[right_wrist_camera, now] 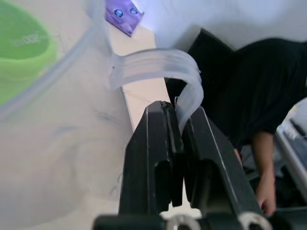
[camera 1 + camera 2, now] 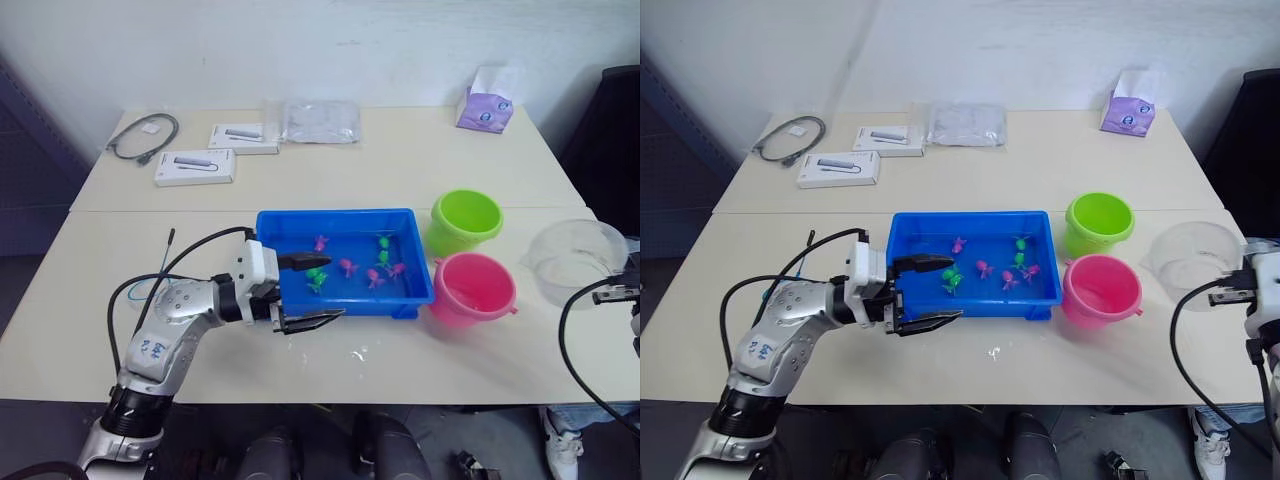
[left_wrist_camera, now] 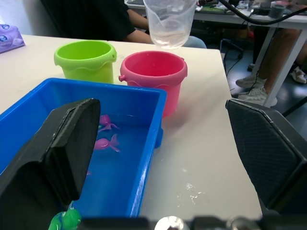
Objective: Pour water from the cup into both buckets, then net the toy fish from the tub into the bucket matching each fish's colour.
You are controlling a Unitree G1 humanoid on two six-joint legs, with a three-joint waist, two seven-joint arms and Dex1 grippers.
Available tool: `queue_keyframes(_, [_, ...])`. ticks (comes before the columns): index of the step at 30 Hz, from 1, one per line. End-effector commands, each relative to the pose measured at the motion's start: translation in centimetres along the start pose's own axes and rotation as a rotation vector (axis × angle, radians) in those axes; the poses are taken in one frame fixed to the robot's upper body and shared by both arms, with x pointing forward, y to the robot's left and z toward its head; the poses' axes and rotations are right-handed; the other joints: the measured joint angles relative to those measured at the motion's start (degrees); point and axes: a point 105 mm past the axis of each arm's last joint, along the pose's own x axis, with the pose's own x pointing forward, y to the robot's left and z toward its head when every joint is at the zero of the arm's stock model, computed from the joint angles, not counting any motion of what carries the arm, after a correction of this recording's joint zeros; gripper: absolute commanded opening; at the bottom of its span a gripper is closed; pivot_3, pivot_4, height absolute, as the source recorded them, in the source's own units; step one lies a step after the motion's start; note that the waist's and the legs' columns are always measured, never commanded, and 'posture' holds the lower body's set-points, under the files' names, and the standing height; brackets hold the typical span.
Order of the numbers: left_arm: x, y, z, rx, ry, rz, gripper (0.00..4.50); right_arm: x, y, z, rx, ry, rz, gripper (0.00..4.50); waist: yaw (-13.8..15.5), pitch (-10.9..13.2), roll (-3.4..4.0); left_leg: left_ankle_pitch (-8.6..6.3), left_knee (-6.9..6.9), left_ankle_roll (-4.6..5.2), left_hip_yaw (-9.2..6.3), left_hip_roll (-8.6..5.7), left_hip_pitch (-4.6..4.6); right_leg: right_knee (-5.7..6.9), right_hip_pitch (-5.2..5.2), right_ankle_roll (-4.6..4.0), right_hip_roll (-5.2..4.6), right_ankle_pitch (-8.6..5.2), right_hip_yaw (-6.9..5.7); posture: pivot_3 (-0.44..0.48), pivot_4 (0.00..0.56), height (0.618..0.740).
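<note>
The blue tub (image 2: 335, 215) sits mid-table and holds water with several pink fish (image 2: 347, 267) and green fish (image 2: 316, 277). My left gripper (image 2: 312, 292) is open astride the tub's front-left rim, one finger over the water and the other over the table. Right of the tub stand the lime green bucket (image 2: 465, 220) and, nearer me, the pink bucket (image 2: 472, 288). The clear cup (image 2: 575, 258) hangs above the table at the far right, and my right gripper (image 1: 180, 115) is shut on its handle. The net's thin dark handle (image 2: 167, 250) shows behind my left forearm, which hides part of its hoop.
Water drops (image 2: 355, 352) lie on the table in front of the tub. At the back are two white boxes (image 2: 195, 166), a coiled cable (image 2: 145, 135), a plastic bag (image 2: 320, 121) and a purple tissue pack (image 2: 485, 108). A person in black (image 1: 259, 96) sits beyond the right table edge.
</note>
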Motion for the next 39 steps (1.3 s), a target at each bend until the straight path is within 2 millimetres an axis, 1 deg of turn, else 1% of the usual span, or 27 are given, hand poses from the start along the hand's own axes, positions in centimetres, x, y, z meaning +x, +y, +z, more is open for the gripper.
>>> queue_keyframes(1, [0.5, 0.0, 0.5, 0.034, -0.022, -0.024, 4.50, -0.1, -0.6, 2.4, -0.161, -0.072, -0.027, 0.03, 0.0, 0.0, -0.03, 0.00, 0.00, 0.00, 0.00, 0.00, -0.02, -0.03, 0.00, 0.02, 0.00, 0.01, 0.00, 0.000, 0.150, 0.740])
queue_keyframes(6, [1.0, 0.2, 0.5, 0.037, -0.037, -0.033, 4.50, -0.2, -0.2, 3.1, -0.308, -0.100, -0.022, 0.03, 0.1, 0.0, -0.05, 0.00, 0.00, 0.00, 0.00, -0.01, -0.04, -0.11, 0.00, 0.04, 0.03, 0.02, -0.02, 0.000, 0.150, 0.740])
queue_keyframes(14, [1.5, 0.3, 0.5, 0.040, -0.050, -0.036, 4.50, -0.1, 0.2, 3.2, -0.437, -0.128, -0.018, 0.03, 0.1, 0.1, -0.14, 0.01, 0.01, 0.00, 0.00, -0.01, -0.06, -0.13, 0.00, 0.06, 0.05, 0.03, -0.02, 0.000, 0.150, 0.740])
queue_keyframes(17, [1.8, 0.3, 0.3, 0.041, -0.054, -0.029, 4.50, -0.1, 0.4, 3.5, -0.522, -0.159, -0.036, 0.03, 0.1, 0.1, -0.14, 0.02, 0.01, -0.01, 0.00, -0.01, -0.05, -0.13, 0.00, 0.06, 0.07, 0.03, -0.01, 0.000, 0.150, 0.740])
queue_keyframes(21, [2.0, 0.3, 0.1, 0.042, -0.056, -0.023, 4.50, -0.1, 0.6, 3.4, -0.583, -0.175, -0.043, 0.03, 0.2, 0.1, -0.15, 0.03, 0.02, -0.01, 0.00, -0.01, -0.06, -0.13, 0.00, 0.06, 0.07, 0.03, -0.01, 0.000, 0.150, 0.740])
queue_keyframes(39, [2.0, 0.2, -0.2, 0.050, -0.053, -0.015, 4.50, 0.2, 0.7, 3.5, -0.652, -0.244, -0.062, 0.03, -0.1, 0.1, -0.15, 0.06, 0.02, -0.03, 0.01, 0.00, -0.04, -0.11, 0.01, 0.06, 0.08, 0.03, 0.00, 0.000, 0.150, 0.740])
